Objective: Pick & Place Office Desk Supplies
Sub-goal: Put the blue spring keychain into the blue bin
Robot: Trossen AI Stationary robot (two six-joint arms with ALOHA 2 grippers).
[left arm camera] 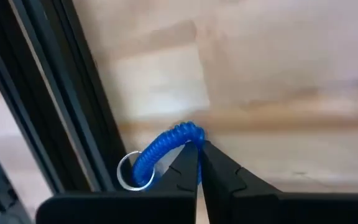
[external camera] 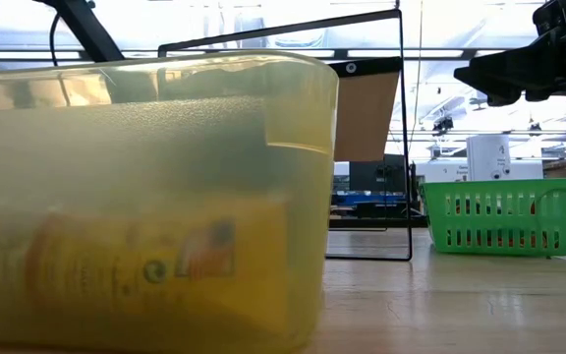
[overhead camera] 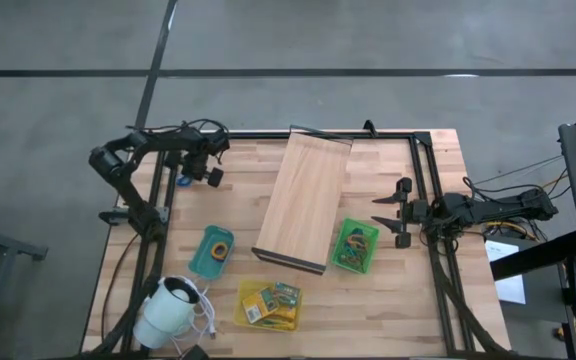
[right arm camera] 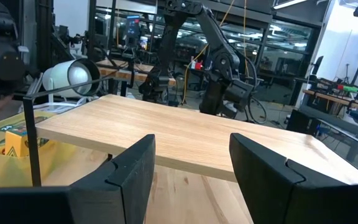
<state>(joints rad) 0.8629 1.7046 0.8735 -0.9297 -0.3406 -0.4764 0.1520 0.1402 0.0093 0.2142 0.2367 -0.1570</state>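
The left end effector (left arm camera: pixel 199 163) is clamped on a blue coil (left arm camera: pixel 163 149) low over the table (left arm camera: pixel 278 74), beside the black frame rail (left arm camera: pixel 61 106). The right end effector (right arm camera: pixel 191 168) waits with fingers apart, near the green basket (overhead camera: pixel 355 246).

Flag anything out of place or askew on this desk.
One stray: a blue coiled cord with a metal ring lies on the bare table against the black frame rail, outside the teal, yellow and green bins. The left gripper is shut on it. The wooden board lies skewed.
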